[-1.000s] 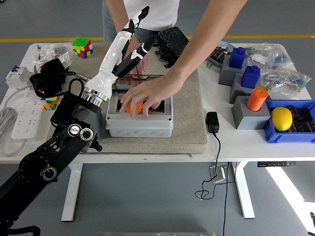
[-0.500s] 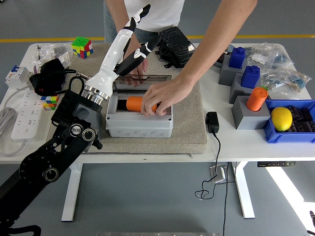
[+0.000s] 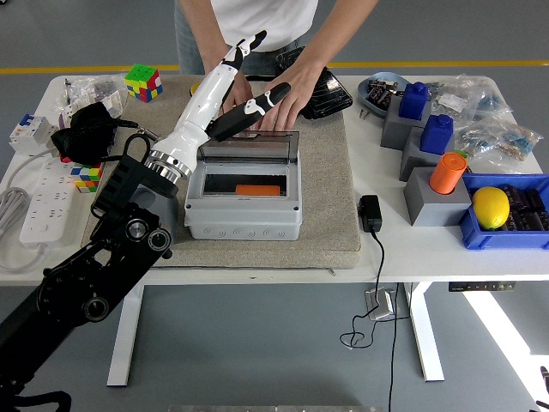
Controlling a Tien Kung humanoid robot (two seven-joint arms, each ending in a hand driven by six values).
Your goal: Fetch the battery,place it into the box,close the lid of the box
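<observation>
The grey box (image 3: pixel 244 220) stands on the beige mat in the middle of the table. An orange battery (image 3: pixel 257 190) lies inside it. The clear lid (image 3: pixel 249 148) is hinged at the far side and stands open, clear of the opening. My left hand (image 3: pixel 249 96), white with black fingertips, hovers over the lid's far edge with fingers spread and holds nothing. A person at the far side rests both hands (image 3: pixel 292 96) behind the lid, close to my hand. Only the tip of my right hand shows, at the lower right edge.
Grey blocks with blue batteries (image 3: pixel 414 100) and an orange battery (image 3: pixel 448 172) stand at the right, by a blue bin with a lemon (image 3: pixel 491 207). A black adapter (image 3: pixel 371 213) lies right of the mat. A Rubik's cube (image 3: pixel 142 82) and power strip (image 3: pixel 43 202) lie left.
The person left the orange battery in the box and drew that hand back to the far side. The lid still stands open at the far side. My left hand lowered slightly.
</observation>
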